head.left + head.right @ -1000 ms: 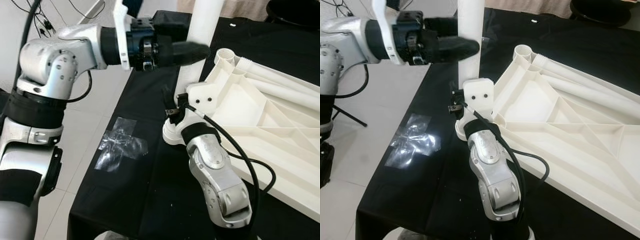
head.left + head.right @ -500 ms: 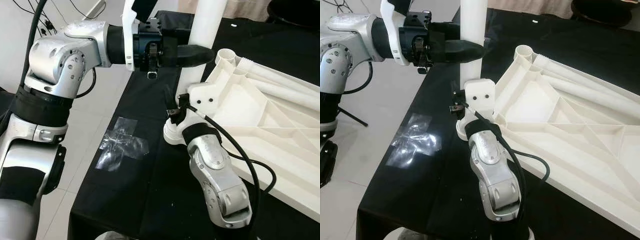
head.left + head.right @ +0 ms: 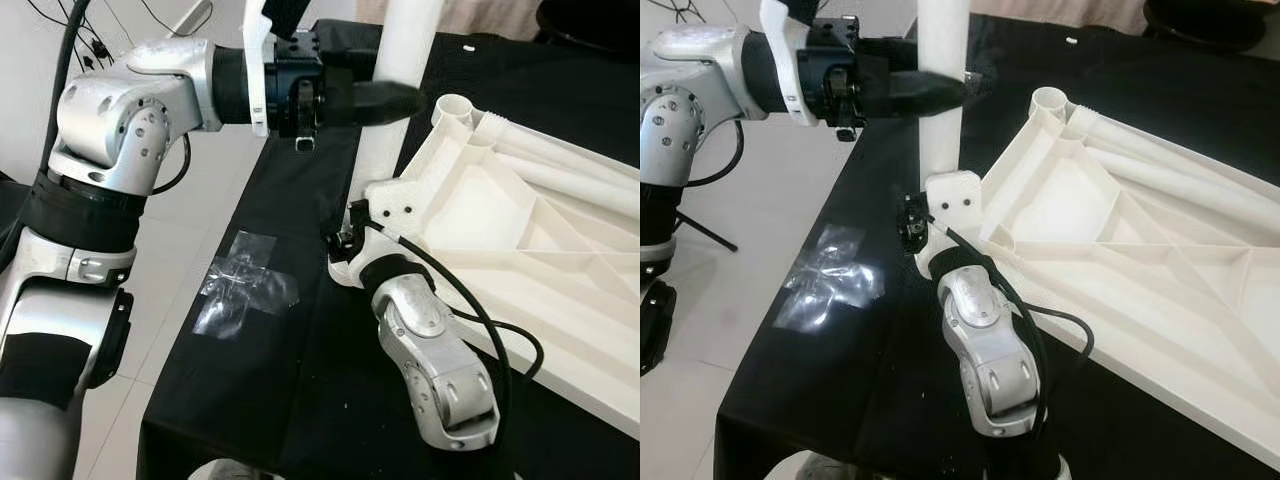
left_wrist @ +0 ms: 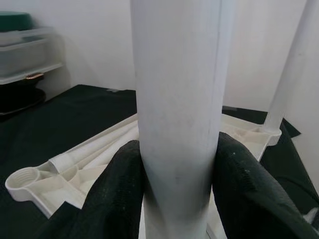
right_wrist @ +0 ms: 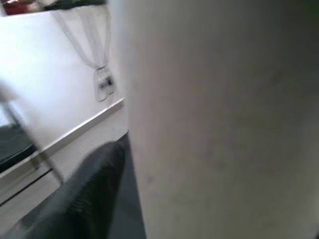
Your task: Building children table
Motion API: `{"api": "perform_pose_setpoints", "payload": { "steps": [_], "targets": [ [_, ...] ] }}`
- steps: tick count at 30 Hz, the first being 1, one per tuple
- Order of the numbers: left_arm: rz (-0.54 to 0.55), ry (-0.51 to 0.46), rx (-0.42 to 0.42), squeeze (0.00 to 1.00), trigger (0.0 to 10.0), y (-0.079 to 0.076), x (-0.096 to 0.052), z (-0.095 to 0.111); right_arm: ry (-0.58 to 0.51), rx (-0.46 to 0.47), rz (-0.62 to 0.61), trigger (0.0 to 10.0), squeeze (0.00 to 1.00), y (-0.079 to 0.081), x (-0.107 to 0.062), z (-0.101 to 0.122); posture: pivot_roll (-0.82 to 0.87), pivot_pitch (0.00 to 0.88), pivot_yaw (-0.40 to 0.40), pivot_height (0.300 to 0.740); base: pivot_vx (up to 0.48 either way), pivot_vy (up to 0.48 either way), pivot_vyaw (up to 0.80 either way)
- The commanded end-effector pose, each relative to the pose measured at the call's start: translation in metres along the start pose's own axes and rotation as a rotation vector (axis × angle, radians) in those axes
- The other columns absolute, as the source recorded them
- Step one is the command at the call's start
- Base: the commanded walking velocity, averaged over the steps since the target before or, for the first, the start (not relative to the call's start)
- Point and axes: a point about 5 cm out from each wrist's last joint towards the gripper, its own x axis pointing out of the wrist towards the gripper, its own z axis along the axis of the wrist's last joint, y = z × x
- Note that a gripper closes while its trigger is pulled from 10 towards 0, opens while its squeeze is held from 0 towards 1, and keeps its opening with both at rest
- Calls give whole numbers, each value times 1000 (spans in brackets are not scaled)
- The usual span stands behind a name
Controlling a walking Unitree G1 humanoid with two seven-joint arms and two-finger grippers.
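Closest in, the right arm's silver elbow rises off the black cloth (image 3: 250,400), a matte fabric draped over the work surface, with a glossy black cable looping alongside. Follow that arm up and the right gripper (image 3: 345,240) is tucked in at the base of the table leg (image 3: 395,90), right where the leg meets the corner of the tabletop (image 3: 520,240); one black finger (image 5: 84,189) lies against the leg's smooth white wall in the right wrist view, and whether the fingers are pinched or spread cannot be told from here. Off to the left on the cloth there's a crinkly cross of clear tape (image 3: 245,285), catching the light. The tabletop is white moulded plastic, lying upside down, its underside a lattice of ribs and triangular cells, with a round threaded socket (image 3: 455,108) at the far corner. The leg is a plain white tube, standing upright at the near corner socket. Higher up, the left gripper (image 3: 385,97) reaches across from the left and is clamped around that tube, its two soft black fingers (image 4: 117,184) pressed on either side of the cylinder. Beyond it, pale floor tiles (image 3: 215,190) and more black cloth.
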Motion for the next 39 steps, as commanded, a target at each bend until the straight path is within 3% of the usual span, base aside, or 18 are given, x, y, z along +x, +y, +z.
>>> {"api": "perform_pose_setpoints", "payload": {
  "steps": [1,3,4,7,8,9,14,19,20,22,26,36,37,39],
  "targets": [
    [-86,39,8,0,0,-9,14,-5,20,19,40,10000,1000,1,5,-2,64,266,12,740,0,0,0],
    [-88,37,7,0,0,-9,14,-5,11,16,78,10000,1000,-1,9,2,64,266,12,740,0,0,0],
    [-93,34,4,0,0,-10,16,-6,-2,1,221,10000,1000,-12,22,13,62,267,11,740,0,0,0],
    [-96,33,3,0,0,-10,17,-7,-6,-3,277,10000,1000,-16,27,17,62,267,11,740,0,0,0],
    [-97,33,2,0,0,-9,17,-8,-6,-22,347,10000,816,-20,32,21,60,268,11,740,0,0,0],
    [-98,31,-1,0,0,-7,17,-11,-1,-62,418,10000,0,-25,37,25,62,267,12,740,0,0,0],
    [-97,31,-10,0,0,-1,17,-16,18,-129,570,10000,0,-39,50,34,61,265,15,740,0,0,0],
    [-104,29,-14,0,0,-1,18,-19,45,-95,720,10000,0,-48,63,41,61,267,20,740,0,0,0],
    [-112,26,-13,0,0,-5,19,-19,58,-49,828,275,0,-47,64,40,61,267,20,740,0,0,0],
    [-112,26,-13,0,0,-5,19,-19,58,-49,828,275,0,-47,64,40,61,267,20,740,0,0,0],
    [-127,21,-10,0,0,-10,19,-18,64,-39,974,0,0,-46,64,37,64,268,26,740,0,0,0],
    [-144,9,-3,0,0,-12,16,-18,63,-40,1024,0,0,-43,71,32,68,267,28,740,0,0,0],
    [-114,10,-8,1000,10000,-8,14,-20,53,-36,1004,0,0,-43,72,30,66,268,28,740,0,0,0],
    [-107,14,-14,1000,10000,-7,13,-21,49,-29,982,0,0,-44,72,30,64,269,26,740,0,0,0]
  ]
}}
